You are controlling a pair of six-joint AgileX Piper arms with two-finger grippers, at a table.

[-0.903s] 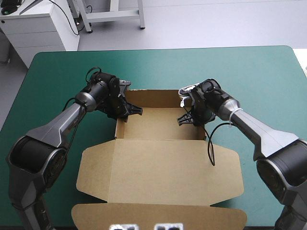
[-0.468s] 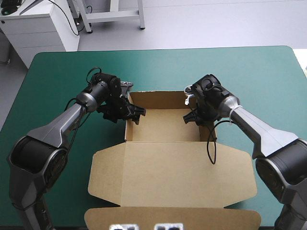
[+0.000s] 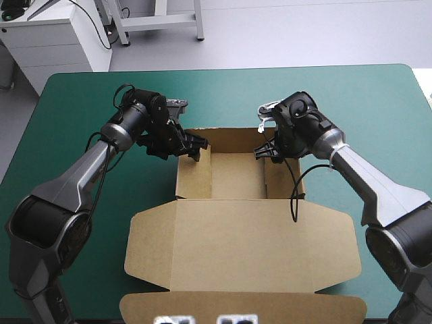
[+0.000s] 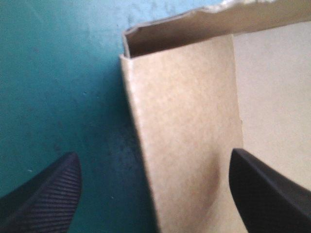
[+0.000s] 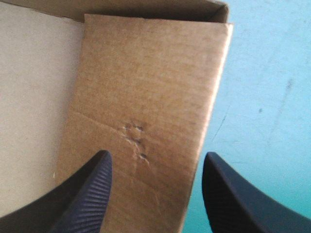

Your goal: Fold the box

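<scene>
Box (image 3: 236,236) sat centre frame on teal-green tabletop (image 3: 81,108), lid flat. My left fingers (image 4: 46,196) stood apart astride left wall (image 3: 194,172); right fingers (image 5: 85,194) apart astride right wall (image 3: 273,179).

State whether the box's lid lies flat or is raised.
Flat: the lid lies spread on the teal-green cover, nearer than the tray's raised far wall.

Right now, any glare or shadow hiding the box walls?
High view: no glare; the brown cardboard box is slightly shaded inside near the left gripper and right gripper. Left wrist view: dark shadow on the teal-green cover beside the left box wall. Right wrist view: right box wall evenly lit, dents readable.
</scene>
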